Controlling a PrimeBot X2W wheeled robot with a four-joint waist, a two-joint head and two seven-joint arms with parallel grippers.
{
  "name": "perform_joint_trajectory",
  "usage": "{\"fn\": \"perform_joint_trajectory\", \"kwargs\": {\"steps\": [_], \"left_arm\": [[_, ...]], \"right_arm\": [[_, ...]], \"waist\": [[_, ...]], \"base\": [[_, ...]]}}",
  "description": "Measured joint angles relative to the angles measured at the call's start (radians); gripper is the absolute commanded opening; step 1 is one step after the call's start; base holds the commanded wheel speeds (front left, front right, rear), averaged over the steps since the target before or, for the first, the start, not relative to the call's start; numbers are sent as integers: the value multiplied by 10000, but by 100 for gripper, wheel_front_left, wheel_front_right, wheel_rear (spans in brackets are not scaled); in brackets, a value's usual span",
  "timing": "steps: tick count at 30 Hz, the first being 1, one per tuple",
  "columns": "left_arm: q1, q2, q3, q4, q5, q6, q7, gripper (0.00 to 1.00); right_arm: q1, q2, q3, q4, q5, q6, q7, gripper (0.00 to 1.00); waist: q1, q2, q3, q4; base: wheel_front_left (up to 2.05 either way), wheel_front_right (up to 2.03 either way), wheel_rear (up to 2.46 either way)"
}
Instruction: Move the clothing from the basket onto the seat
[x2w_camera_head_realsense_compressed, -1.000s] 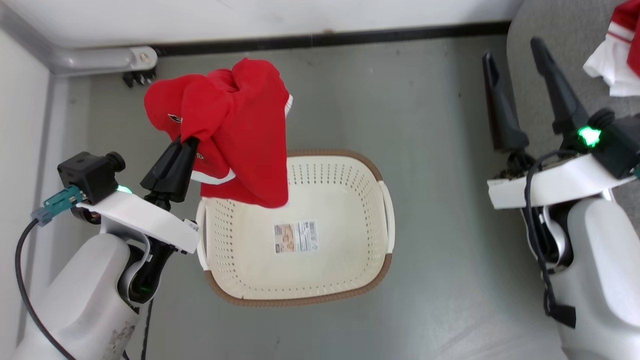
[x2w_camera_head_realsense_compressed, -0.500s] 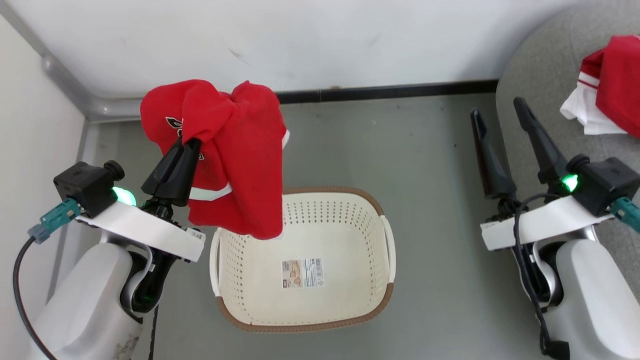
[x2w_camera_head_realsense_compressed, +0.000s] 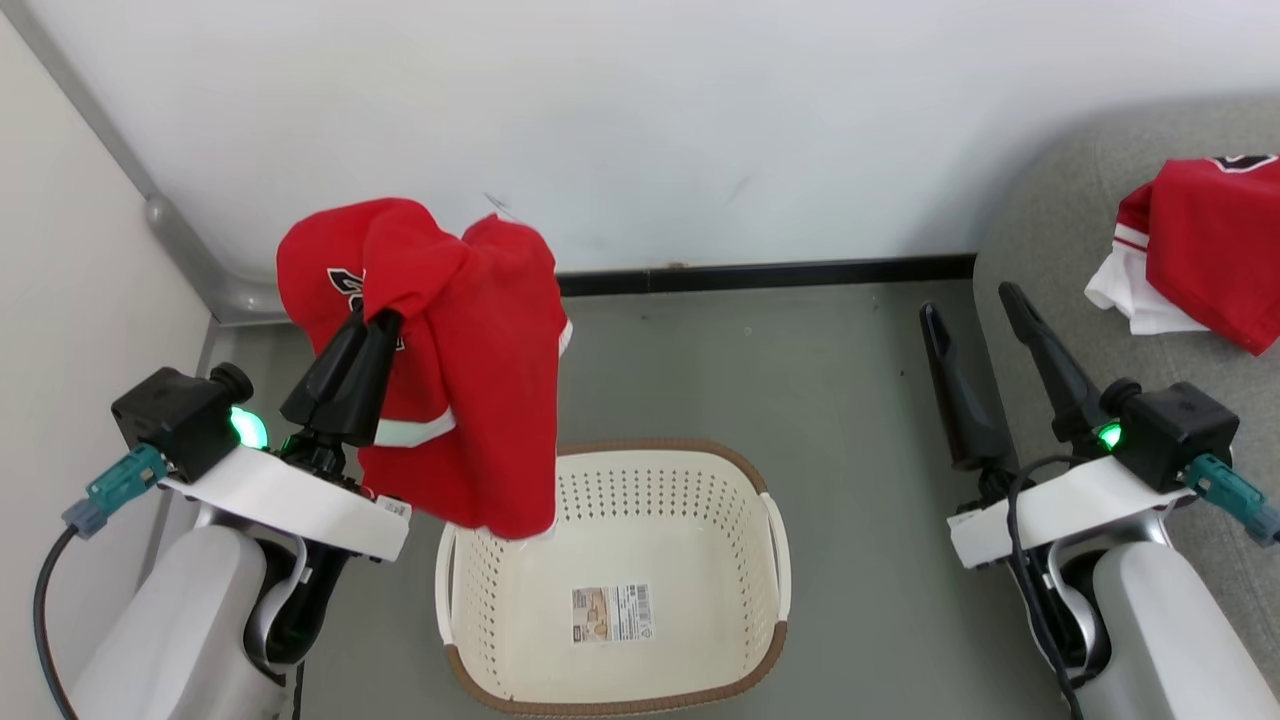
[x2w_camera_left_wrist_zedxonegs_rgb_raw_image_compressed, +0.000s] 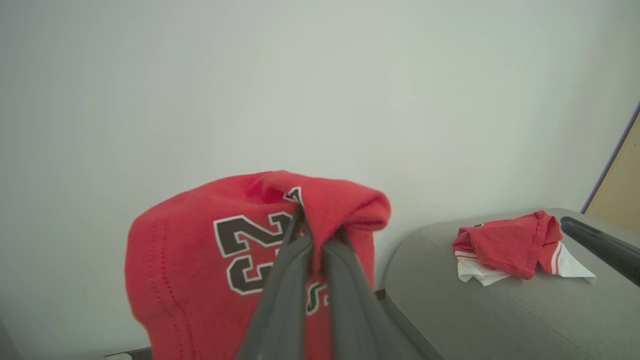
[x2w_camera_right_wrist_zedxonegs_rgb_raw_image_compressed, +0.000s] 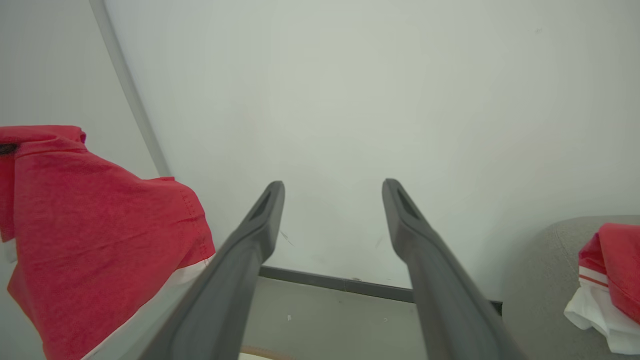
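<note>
My left gripper is shut on a bright red garment with a white-edged black number, which hangs in the air above the left rim of the basket. The left wrist view has the same garment draped over the closed fingers. The cream basket holds no clothing and its barcode label shows on the bottom. A second red and white garment lies on the grey seat at the right. My right gripper stands open and empty beside the seat's edge.
A white wall with a dark skirting strip runs behind the basket. A grey pipe follows the left corner. Grey floor lies between the basket, the wall and the seat.
The head camera has tilted up, so the basket sits lower in the picture and more wall and seat show. The left gripper keeps its hold on the red garment.
</note>
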Motion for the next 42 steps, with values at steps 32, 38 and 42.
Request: {"fn": "perform_joint_trajectory", "kwargs": {"steps": [32,38,42], "left_arm": [[-78,581,-1501,-2359,3359,-6,-2,0],[-194,732,-2071,-2431,3503,-15,-19,0],[-193,819,-2598,-2232,3503,-15,-31,0]], "right_arm": [[1054,-113,1691,-171,259,0,2,100],[975,-307,2380,-489,616,0,2,100],[786,-389,2660,-786,744,0,2,100]], "waist": [[0,3,-1383,-138],[0,3,-1322,-158],[0,3,-1284,-193]], "base": [[0,0,0],[0,0,0],[0,0,0]]}}
